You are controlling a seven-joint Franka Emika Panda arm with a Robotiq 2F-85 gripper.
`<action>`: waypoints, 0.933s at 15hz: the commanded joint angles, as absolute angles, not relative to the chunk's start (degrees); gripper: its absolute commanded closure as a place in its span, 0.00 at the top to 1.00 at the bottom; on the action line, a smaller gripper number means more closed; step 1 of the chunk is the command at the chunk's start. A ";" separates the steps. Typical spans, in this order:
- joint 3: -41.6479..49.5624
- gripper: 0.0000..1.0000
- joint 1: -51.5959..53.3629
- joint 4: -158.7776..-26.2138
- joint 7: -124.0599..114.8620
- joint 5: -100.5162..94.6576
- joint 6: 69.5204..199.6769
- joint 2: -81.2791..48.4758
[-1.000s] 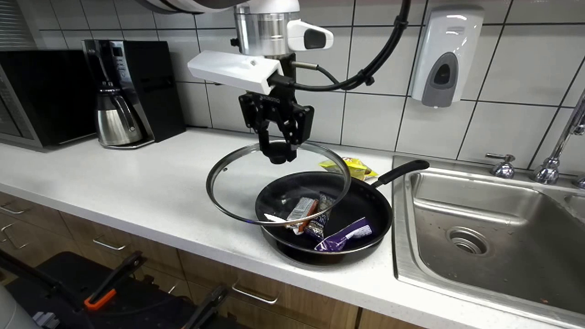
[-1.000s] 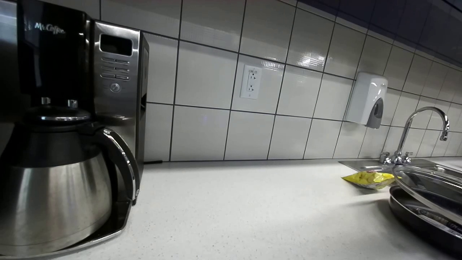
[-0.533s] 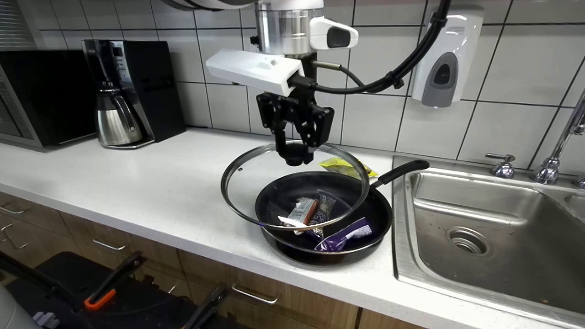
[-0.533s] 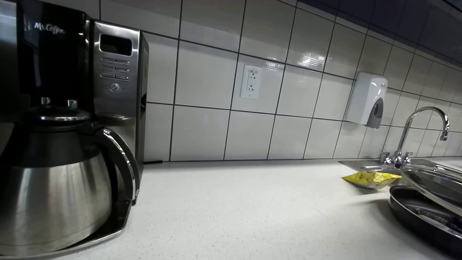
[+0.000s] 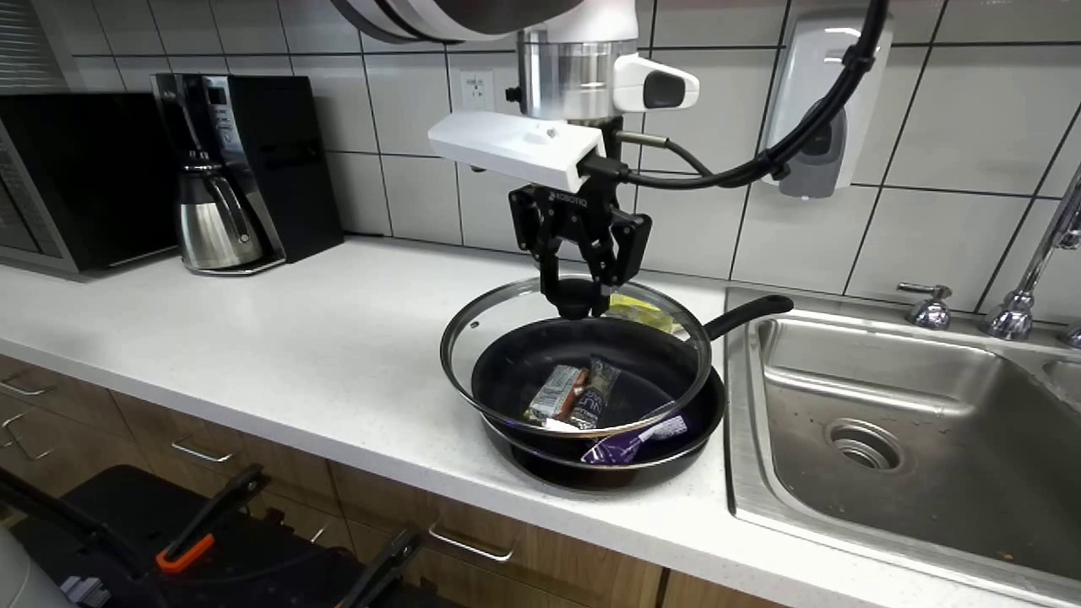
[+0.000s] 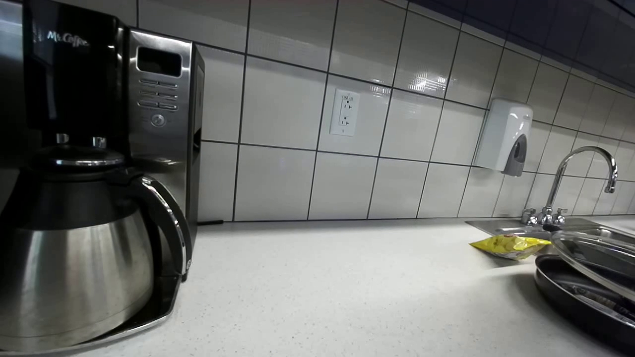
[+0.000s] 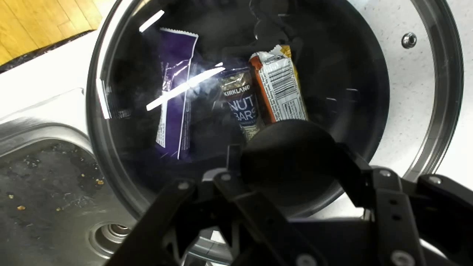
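One lid (image 5: 507, 314) is up, and its knob (image 7: 290, 159) is pinched between the fingers of the gripper (image 5: 576, 295)! Through the lid, a purple bar (image 7: 173, 122), a nut bar (image 7: 240, 99) and an orange bar (image 7: 282, 87) are spotted in the pan (image 5: 705, 414), which is parked near the front edge of the surface (image 5: 279, 329), just beside the sink (image 5: 743, 405). So, the score: grip made, bars in, lid poised over the pan. Left, as far as can be judged: the lid is not yet seated, a gap being shown above the pan's rim in both exterior views, and the knob is not yet let go. Whether lid and pan touch on the far side cannot be told, the lid (image 6: 603, 258) being cut off in an exterior view. Outside, between the pan and the surface's back edge, a yellow bag (image 6: 511, 246) is spotted.
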State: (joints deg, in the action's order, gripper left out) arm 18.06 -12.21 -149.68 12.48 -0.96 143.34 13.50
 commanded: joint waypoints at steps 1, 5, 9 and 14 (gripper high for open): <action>18.04 0.39 -13.14 -146.81 13.84 -1.05 144.35 10.81; 18.24 0.39 -13.19 -146.01 14.16 -0.46 145.19 8.48; 18.39 0.39 -13.29 -145.19 14.37 -0.13 145.79 6.63; 18.19 0.39 -13.28 -144.13 14.78 0.41 146.04 4.72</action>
State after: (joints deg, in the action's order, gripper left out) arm 18.71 -12.34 -146.35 12.55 -0.75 145.99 5.38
